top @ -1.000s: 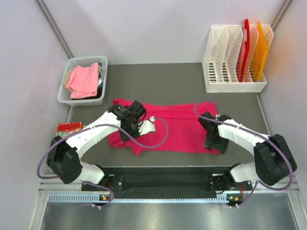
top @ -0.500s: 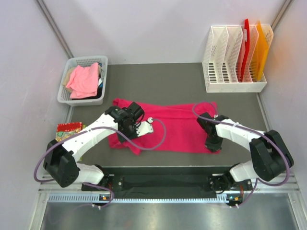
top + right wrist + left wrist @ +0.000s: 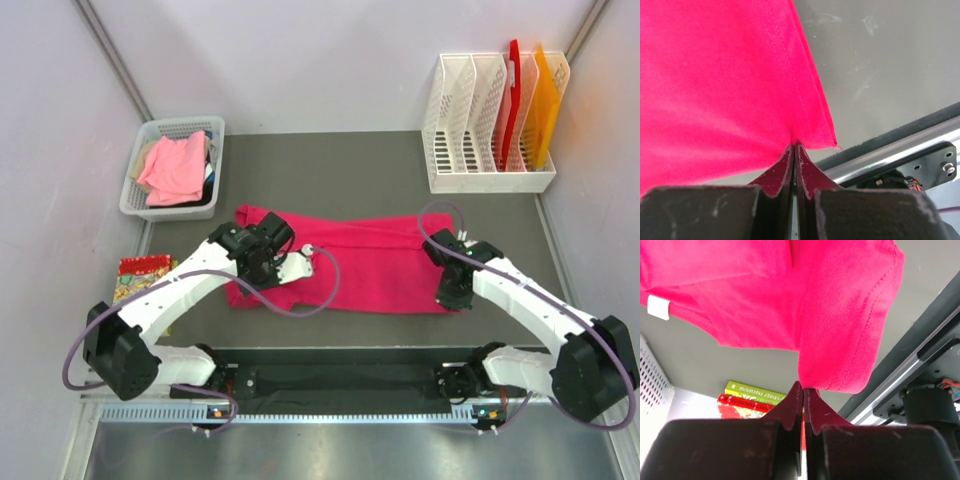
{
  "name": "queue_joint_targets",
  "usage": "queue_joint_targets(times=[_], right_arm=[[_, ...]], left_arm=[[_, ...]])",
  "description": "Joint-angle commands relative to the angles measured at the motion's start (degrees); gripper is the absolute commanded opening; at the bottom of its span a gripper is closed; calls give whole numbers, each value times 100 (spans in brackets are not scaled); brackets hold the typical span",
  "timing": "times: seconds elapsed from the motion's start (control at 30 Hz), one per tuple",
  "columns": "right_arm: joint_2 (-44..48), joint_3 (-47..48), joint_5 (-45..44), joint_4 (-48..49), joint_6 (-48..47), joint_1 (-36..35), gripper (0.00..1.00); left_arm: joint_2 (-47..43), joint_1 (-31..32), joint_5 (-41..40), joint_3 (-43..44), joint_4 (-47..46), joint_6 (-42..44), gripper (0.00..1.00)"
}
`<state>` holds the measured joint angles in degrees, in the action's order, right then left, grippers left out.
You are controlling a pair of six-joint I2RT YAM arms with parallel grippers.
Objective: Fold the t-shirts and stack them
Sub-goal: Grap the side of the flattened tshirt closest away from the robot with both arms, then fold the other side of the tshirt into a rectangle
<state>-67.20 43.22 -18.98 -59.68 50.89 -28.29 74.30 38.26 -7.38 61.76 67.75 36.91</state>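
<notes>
Two near corners of magenta t-shirt [image 3: 370,265] pinched: right gripper [image 3: 794,147] just snaps shut on hem, left gripper [image 3: 802,388] already clenched on cloth. I judge fold lift ready.

t-shirt [image 3: 375,268] on table [image 3: 330,165] centre, basket [image 3: 165,213] behind left, rack [image 3: 490,182] behind right

Top view bright and even, diffuse light from overhead, only faint soft shadows on the grey table [image 3: 380,170], pale walls [image 3: 300,60] a bit washed out, all sharp. Wrist views well lit too: magenta t-shirt [image 3: 740,295] saturated, almost clipping, but stitching is crisp, dark foreground at the bottom edge of each soft and out of focus. Mild glare on the metal rail [image 3: 900,145] in the right wrist view.
</notes>
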Motion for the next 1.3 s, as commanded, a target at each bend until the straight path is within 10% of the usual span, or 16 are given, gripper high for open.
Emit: queue_joint_targets(times=[0.0, 0.57, 1.27], right_arm=[[304, 336, 70, -518, -123, -62, 0], [375, 1117, 88, -1090, -308, -221, 0], [-1454, 2428, -562, -176, -1283, 675, 0]], left_arm=[[-241, -55, -132, 424, 484, 229, 0], [-786, -73, 44, 856, 1830, 291, 2], [1727, -1471, -475, 2024, -419, 1811, 0]])
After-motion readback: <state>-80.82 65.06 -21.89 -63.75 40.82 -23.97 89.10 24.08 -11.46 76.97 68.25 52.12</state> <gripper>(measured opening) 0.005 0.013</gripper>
